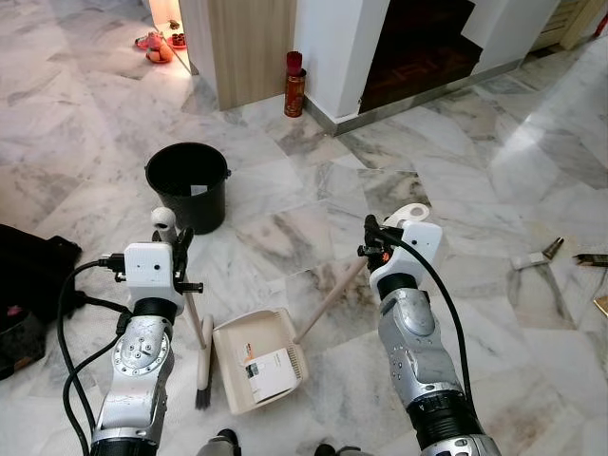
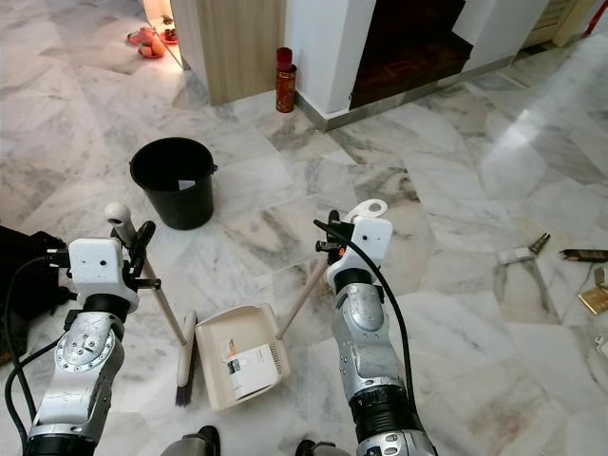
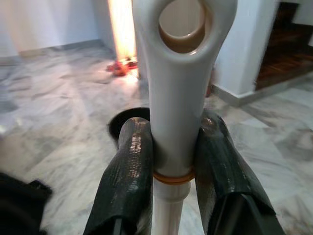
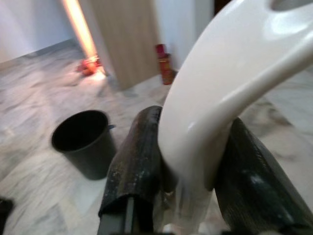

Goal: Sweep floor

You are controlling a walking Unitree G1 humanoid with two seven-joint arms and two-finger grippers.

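My left gripper point(image 1: 174, 237) is shut on the white top of the broom handle point(image 3: 178, 98); the broom point(image 1: 201, 366) slants down to its dark bristles on the marble floor beside the cream dustpan point(image 1: 258, 361). My right gripper point(image 1: 372, 239) is shut on the white curved grip of the dustpan handle point(image 4: 215, 107), whose pale stick point(image 1: 328, 302) runs down to the pan. A white label lies in the pan. Small debris point(image 1: 537, 255) lies on the floor to the right.
A black bucket point(image 1: 188, 185) stands ahead of the left arm. A red spray can point(image 1: 294, 85) stands by the wooden wall corner. A black bag point(image 1: 28, 285) lies at the left edge. Dark steps point(image 1: 418, 47) rise at the back; orange and red things sit far left.
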